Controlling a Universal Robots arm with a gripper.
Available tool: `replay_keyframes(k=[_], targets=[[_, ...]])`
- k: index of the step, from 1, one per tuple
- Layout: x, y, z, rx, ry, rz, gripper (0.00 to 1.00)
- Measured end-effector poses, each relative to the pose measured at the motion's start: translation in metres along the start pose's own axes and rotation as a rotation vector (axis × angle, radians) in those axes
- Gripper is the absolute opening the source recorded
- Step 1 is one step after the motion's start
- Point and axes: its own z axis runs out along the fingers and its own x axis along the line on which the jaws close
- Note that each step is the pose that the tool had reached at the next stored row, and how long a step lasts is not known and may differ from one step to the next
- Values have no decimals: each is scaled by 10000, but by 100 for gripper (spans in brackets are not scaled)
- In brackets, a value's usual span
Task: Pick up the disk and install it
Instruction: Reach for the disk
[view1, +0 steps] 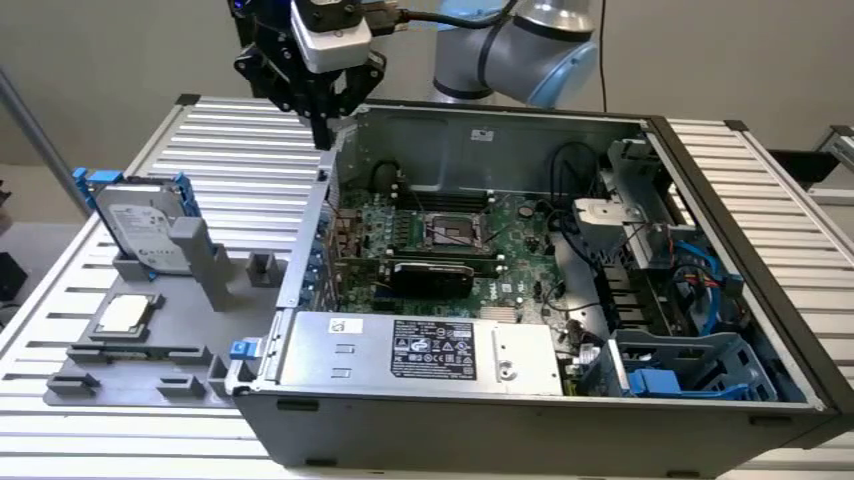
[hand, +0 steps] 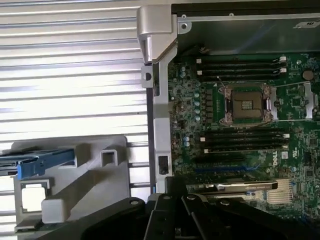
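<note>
Nearly upright disk (view1: 144, 232) in grey holder (view1: 200, 268), long axis vertical, gripper (view1: 322, 138) apart

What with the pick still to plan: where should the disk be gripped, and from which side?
Probably by its free upper edge, from above: the disk stands tilted on edge in the grey holder, which covers its lower part.

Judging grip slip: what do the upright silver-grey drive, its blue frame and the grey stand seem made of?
Flat silver-grey disk: probably bare metal, dull sheen. Bright blue carrier frame: likely moulded plastic, uniform saturated colour. Blocky grey stand: apparently matte plastic, no glints.
</note>
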Motion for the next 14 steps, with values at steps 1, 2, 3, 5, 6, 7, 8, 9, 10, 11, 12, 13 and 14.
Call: replay_keyframes(k=[1, 2, 3, 5, 6, 7, 8, 9, 10, 11, 12, 13, 14], targets=[[48, -3, 1, 0, 0, 0, 0], [91, -7, 1, 0, 0, 1, 0], [138, -10, 2, 0, 0, 0, 0], [227, -16, 3, 0, 0, 1, 0], [275, -20, 3, 0, 0, 2, 0], [320, -23, 4, 0, 0, 0, 0], [364, -26, 5, 0, -1, -1, 0], [409, -30, 5, 0, 0, 0, 0], [457, -33, 5, 1, 1, 0, 0], [502, -36, 6, 0, 0, 1, 0], [547, -39, 6, 0, 0, 0, 0], [591, -43, 7, 0, 0, -1, 0], [636, -46, 7, 0, 0, 0, 0]])
